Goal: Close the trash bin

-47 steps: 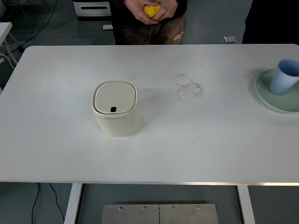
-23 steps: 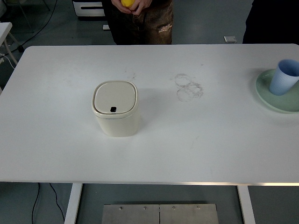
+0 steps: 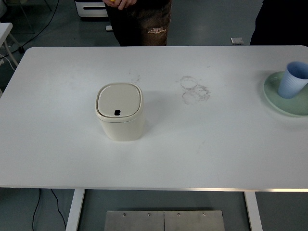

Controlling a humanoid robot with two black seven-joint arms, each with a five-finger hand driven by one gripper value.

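A small cream trash bin [image 3: 120, 113] stands upright on the white table [image 3: 154, 159], left of centre. Its lid lies flat and shut on top, with a small black button near the front edge of the lid. Neither of my arms or hands shows anywhere in the head view.
At the right edge a light blue cup [image 3: 294, 79] stands on a pale green plate [image 3: 284, 103]. Faint ring marks [image 3: 194, 90] stain the table's middle. A person [image 3: 139, 21] stands behind the far edge, holding something yellow at the picture's top.
The person behind the table has shifted left and moved back, and the yellow thing in their hands has risen almost out of the picture. The bin has not moved.
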